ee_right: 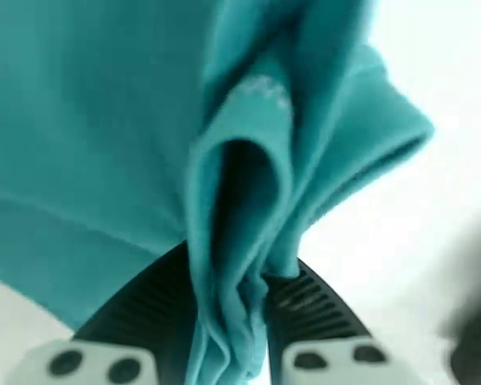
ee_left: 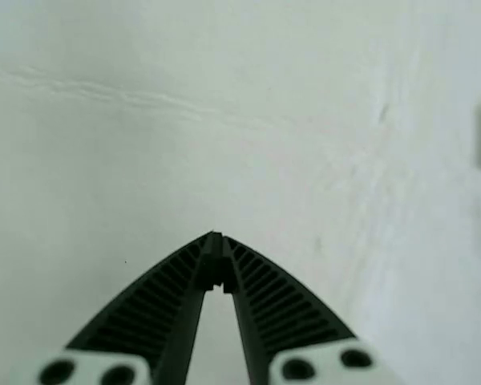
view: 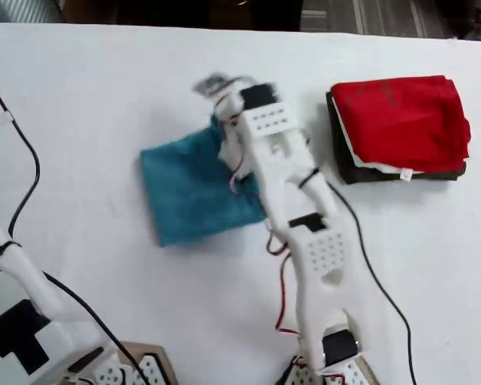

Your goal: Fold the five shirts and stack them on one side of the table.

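A teal shirt (view: pixel 194 187) lies folded in the middle of the white table (view: pixel 80 104). My right gripper (view: pixel 222 104) is at its far right corner, shut on bunched teal shirt (ee_right: pixel 248 200) folds pinched between its black fingers (ee_right: pixel 305 301). A stack of folded shirts (view: pixel 401 128) sits at the right side of the table, a red one on top of white and dark ones. My left gripper (ee_left: pixel 214 261) is shut on nothing, its tips together above bare tablecloth; its arm (view: pixel 16 321) is at the near left corner.
Black cables (view: pixel 24 184) run over the table's left side, and another cable (view: pixel 369 265) trails beside the right arm. The tablecloth has a faint crease (ee_left: pixel 144 98). Bare cloth spreads at the far left and the near right.
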